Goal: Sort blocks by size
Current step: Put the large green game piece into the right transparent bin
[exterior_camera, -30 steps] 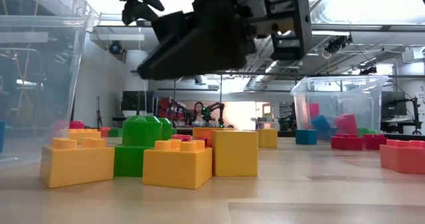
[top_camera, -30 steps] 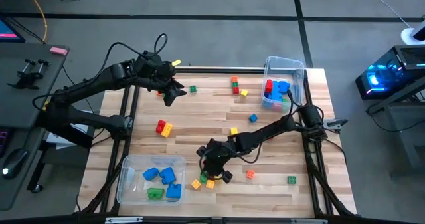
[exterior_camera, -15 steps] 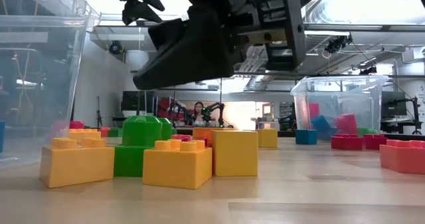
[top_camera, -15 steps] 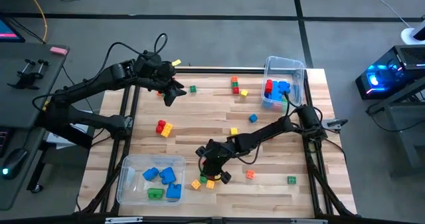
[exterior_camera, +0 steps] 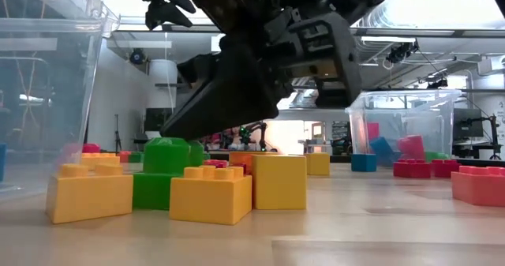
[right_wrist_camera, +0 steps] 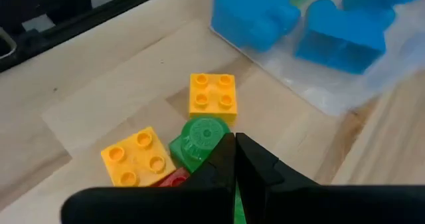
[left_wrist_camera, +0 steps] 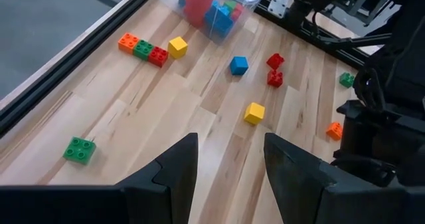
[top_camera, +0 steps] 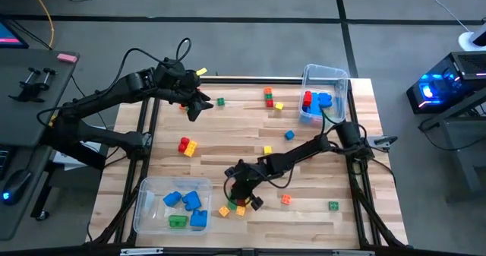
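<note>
Right gripper (right_wrist_camera: 234, 159) fingers closed empty just above green round block (right_wrist_camera: 202, 139); descending risks scattering adjacent yellow bricks (right_wrist_camera: 212, 98). Left gripper (left_wrist_camera: 229, 159) half-open, empty

Under the dark right hand (right_wrist_camera: 234, 159) sit a green block (right_wrist_camera: 199, 139) and two yellow blocks (right_wrist_camera: 212, 98); the tabletop (top_camera: 228, 138) is pale striped wood.
</note>
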Available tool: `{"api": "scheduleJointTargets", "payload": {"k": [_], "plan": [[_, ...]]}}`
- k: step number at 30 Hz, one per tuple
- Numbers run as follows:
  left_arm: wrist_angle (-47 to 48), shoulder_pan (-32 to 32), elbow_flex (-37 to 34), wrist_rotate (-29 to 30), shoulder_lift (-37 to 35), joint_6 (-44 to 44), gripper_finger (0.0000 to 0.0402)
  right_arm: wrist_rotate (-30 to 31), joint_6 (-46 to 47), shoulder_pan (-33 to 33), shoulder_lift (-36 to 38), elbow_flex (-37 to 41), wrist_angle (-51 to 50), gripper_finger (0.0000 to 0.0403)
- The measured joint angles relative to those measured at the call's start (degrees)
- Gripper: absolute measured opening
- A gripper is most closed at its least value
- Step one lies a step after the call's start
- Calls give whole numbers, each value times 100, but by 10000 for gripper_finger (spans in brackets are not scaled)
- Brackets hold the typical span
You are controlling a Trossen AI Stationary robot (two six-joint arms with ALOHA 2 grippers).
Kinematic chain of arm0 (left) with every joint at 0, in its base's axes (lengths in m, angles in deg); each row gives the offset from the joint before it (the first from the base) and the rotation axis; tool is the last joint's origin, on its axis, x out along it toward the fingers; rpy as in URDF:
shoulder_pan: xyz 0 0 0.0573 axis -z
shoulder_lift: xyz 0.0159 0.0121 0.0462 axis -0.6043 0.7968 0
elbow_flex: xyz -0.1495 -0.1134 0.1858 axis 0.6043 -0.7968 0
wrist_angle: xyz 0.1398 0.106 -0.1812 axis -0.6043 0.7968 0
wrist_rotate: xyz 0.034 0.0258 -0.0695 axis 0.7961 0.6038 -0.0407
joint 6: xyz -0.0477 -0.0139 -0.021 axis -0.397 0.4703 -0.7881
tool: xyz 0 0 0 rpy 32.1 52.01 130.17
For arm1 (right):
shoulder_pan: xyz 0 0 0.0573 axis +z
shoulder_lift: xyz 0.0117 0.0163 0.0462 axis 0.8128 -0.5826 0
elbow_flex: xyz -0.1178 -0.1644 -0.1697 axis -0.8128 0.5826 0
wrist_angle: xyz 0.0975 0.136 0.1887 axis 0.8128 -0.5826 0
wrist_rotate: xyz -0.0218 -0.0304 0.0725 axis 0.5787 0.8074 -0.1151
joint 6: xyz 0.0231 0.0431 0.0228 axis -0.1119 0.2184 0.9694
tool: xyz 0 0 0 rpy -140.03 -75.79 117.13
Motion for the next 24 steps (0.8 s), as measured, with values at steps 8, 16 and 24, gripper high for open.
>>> {"api": "scheduleJointTargets", "payload": {"k": [8, 16, 24], "plan": [[4, -2, 0, 2, 0, 13, 161, 509, 133, -525, 304, -4, -926, 0], [2, -7, 0, 4, 0, 173, 161, 466, 120, -1143, 665, -4, -2214, 0], [-5, -24, 0, 4, 0, 583, 161, -399, 524, -906, 765, -21, -3496, 0]]}}
